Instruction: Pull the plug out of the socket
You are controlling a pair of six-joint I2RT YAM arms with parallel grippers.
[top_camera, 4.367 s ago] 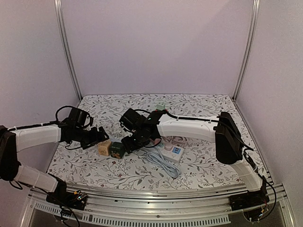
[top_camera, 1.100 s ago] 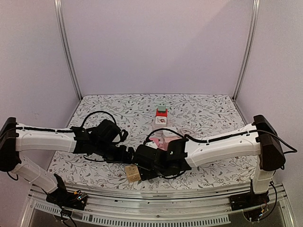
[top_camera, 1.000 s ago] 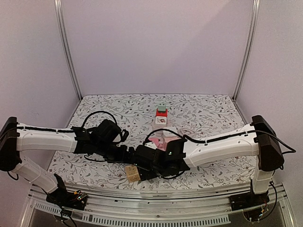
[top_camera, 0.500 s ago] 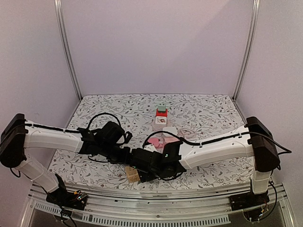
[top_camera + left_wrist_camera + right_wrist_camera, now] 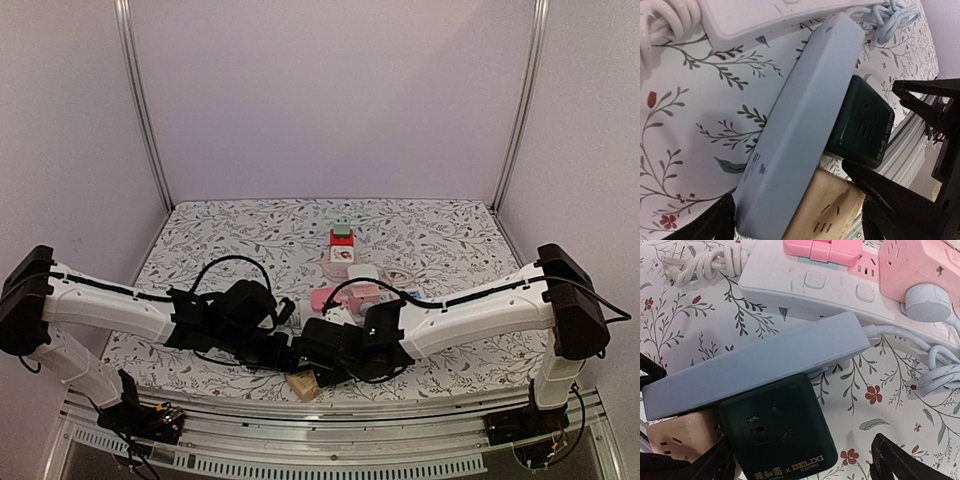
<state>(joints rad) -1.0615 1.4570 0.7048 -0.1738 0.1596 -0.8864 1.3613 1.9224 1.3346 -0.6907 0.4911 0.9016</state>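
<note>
A blue-grey power strip (image 5: 805, 110) lies on the floral cloth, with a dark green cube plug (image 5: 862, 130) and a tan cube plug (image 5: 827, 212) pushed into its side. My left gripper (image 5: 790, 182) is open, and its fingers straddle the strip's end and the tan cube. My right gripper (image 5: 802, 445) is open around the green cube (image 5: 775, 432), with a gap on the right side. The strip (image 5: 755, 360) and the tan cube (image 5: 680, 437) also show there. From above, both grippers meet near the table's near edge, and the tan cube (image 5: 303, 384) shows below them.
A white power strip (image 5: 805, 285) with a pink plug (image 5: 822, 247), a pink cube (image 5: 912, 265) and a round white plug (image 5: 926, 302) lies just behind. Coiled white cable (image 5: 705, 262) is beside it. A red and green block stack (image 5: 342, 240) stands farther back. The metal front rail (image 5: 300, 415) is close.
Both grippers and the strip with its cubes have shifted right and toward the near edge. The pink plugs behind them are now more exposed.
</note>
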